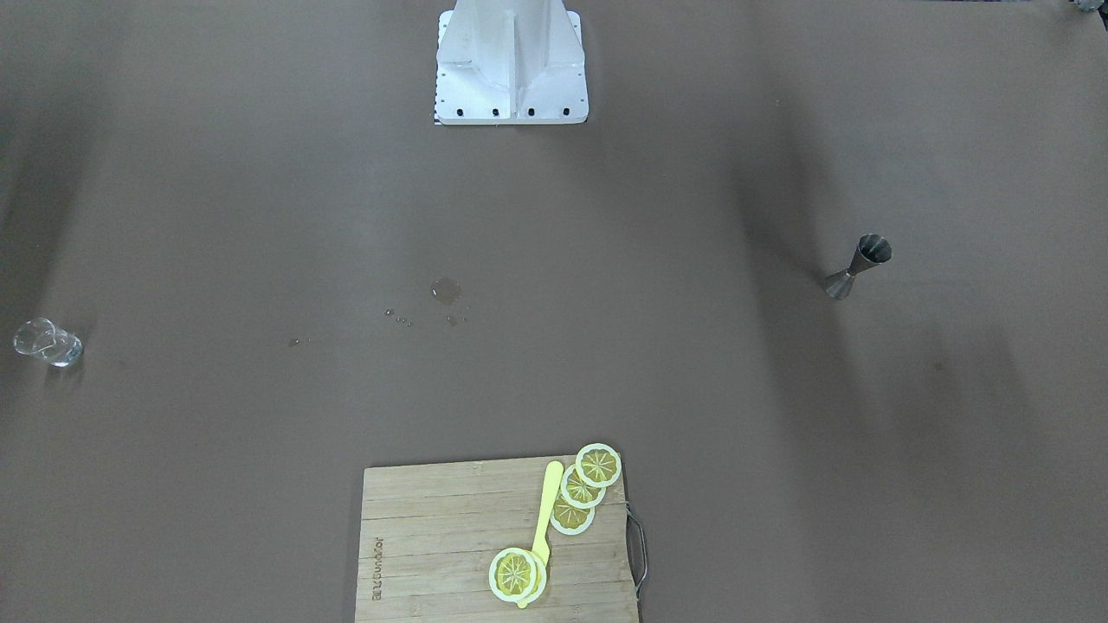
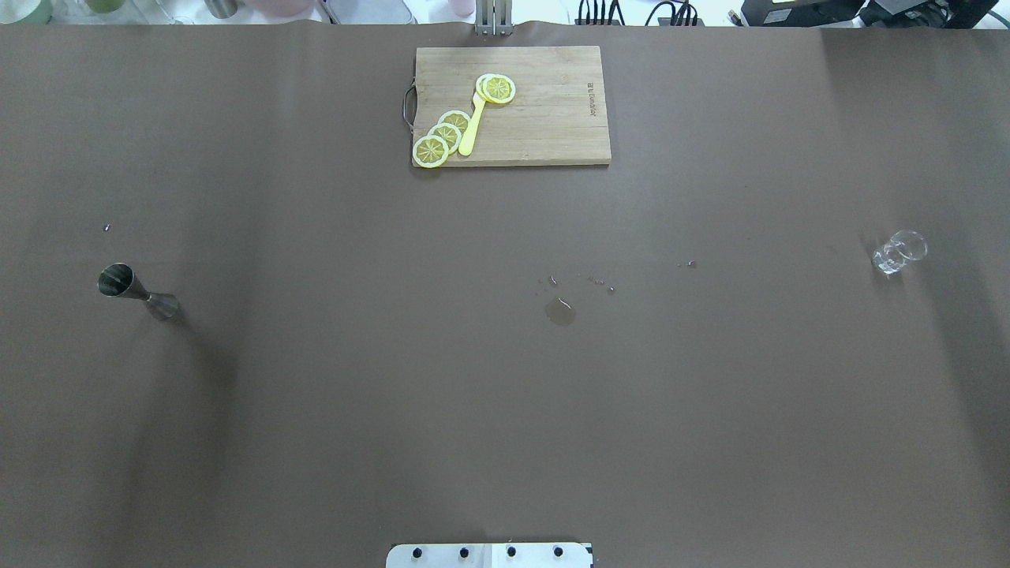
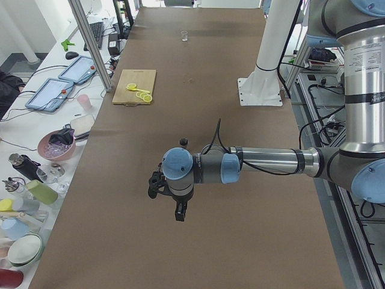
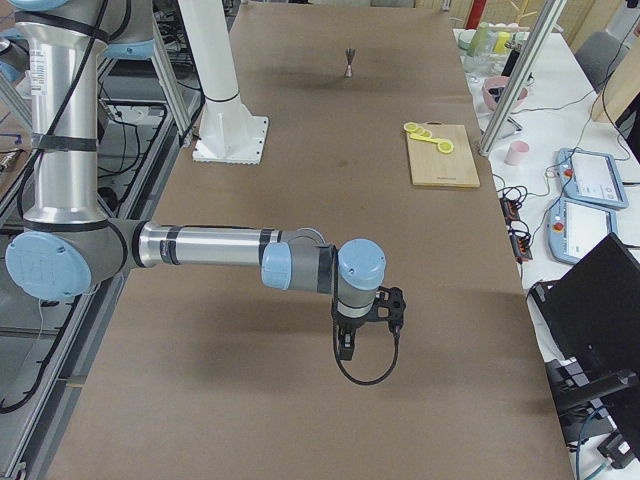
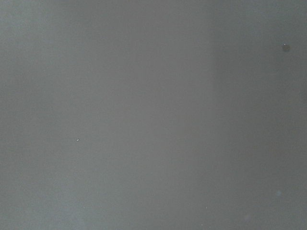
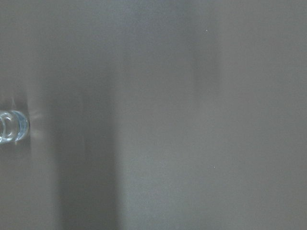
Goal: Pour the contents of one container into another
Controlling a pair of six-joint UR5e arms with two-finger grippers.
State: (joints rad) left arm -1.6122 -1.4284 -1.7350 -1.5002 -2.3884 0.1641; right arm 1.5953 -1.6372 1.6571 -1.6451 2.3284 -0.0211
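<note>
Front-facing view: seeing the jigger standing upright on the brown tabletop at about 3 o'clock. Seeing also the glass cup standing at 9 o'clock, well apart from it. Noticing a small puddle with a few drops near the middle, between the two. Finding the white robot base at 12 o'clock. Finding a wooden cutting board at 6 o'clock, carrying lemon slices and a yellow utensil.

Overhead view: finding the jigger at 9 o'clock, the glass cup at 3 o'clock and the cutting board at 12 o'clock. Seeing the puddle just off the middle, toward 4 o'clock.

Exterior left view: watching the near arm stretching across the tabletop, with the left claw pointing down above the bare brown surface. Not being able to tell here whether spread or pressed together. Making out a small dark thing, probably the jigger, just behind the arm. Finding the glass cup far away at 12 o'clock.

Exterior right view: watching the near arm reaching in the same way, with the right claw pointing down over the bare surface. Again not being able to tell the state of the fingers. Seeing the jigger standing far off at 12 o'clock.

Left wrist view: showing only plain grey-brown surface.

Right wrist view: catching the glass cup at the 9 o'clock edge, partly cut off.
</note>
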